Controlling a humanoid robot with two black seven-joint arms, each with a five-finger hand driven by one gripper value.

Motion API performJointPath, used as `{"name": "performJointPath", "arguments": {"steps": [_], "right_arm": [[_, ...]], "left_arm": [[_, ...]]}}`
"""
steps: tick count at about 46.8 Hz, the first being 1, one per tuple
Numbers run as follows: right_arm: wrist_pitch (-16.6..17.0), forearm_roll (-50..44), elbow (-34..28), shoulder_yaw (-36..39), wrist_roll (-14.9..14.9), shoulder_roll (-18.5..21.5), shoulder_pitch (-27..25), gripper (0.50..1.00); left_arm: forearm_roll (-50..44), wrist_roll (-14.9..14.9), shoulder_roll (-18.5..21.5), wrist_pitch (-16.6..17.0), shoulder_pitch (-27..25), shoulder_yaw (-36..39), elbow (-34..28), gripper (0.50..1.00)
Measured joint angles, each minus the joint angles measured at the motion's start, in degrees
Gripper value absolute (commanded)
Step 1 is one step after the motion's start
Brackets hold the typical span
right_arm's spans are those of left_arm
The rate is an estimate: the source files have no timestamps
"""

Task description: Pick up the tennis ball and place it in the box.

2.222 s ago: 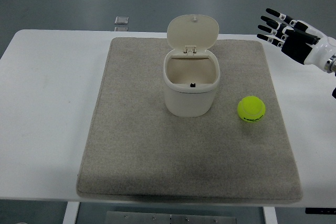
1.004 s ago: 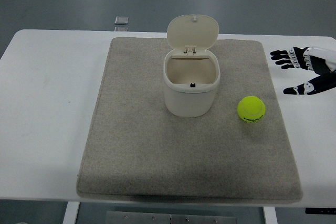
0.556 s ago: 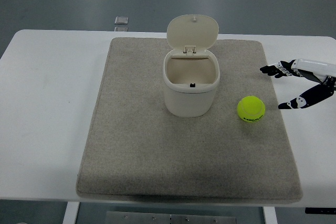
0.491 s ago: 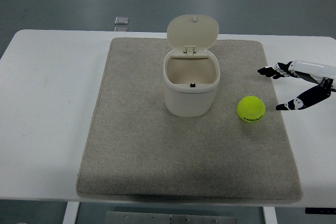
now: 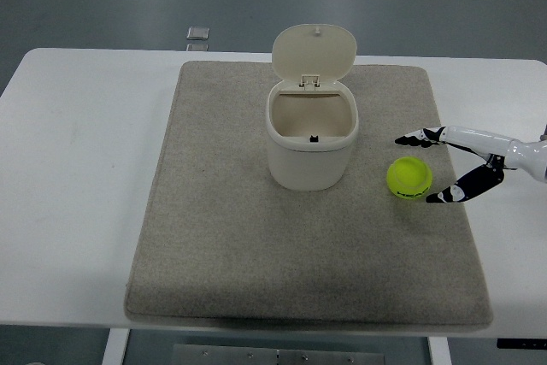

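A white table carries a grey mat that covers most of its middle. The mat's near edge lies just short of the table's front edge.

Bare mat all round my tennis ball; only the box with raised lid stands leftward.

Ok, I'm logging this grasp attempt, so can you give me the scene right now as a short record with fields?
ball: tennis ball on the grey mat, right of the box
box: cream box, lid up, nothing seen inside
right hand: right hand open, fingers spread on either side of the ball, not closed on it
left hand: not in view
surface: white table
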Motion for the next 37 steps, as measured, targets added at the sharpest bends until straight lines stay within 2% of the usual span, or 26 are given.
{"name": "performJointPath", "arguments": {"steps": [8, 37], "right_arm": [[-1.6, -1.5, -0.8, 0.0, 0.0, 1.6, -1.3, 0.919], [-1.7, -2.2, -4.4, 0.2, 0.0, 3.8, -1.5, 0.905]], "left_arm": [[0.0, 0.0, 0.0, 0.0, 0.0, 0.0, 0.0, 0.996], [0.0, 0.0, 0.0, 0.0, 0.0, 0.0, 0.0, 0.996]]}}
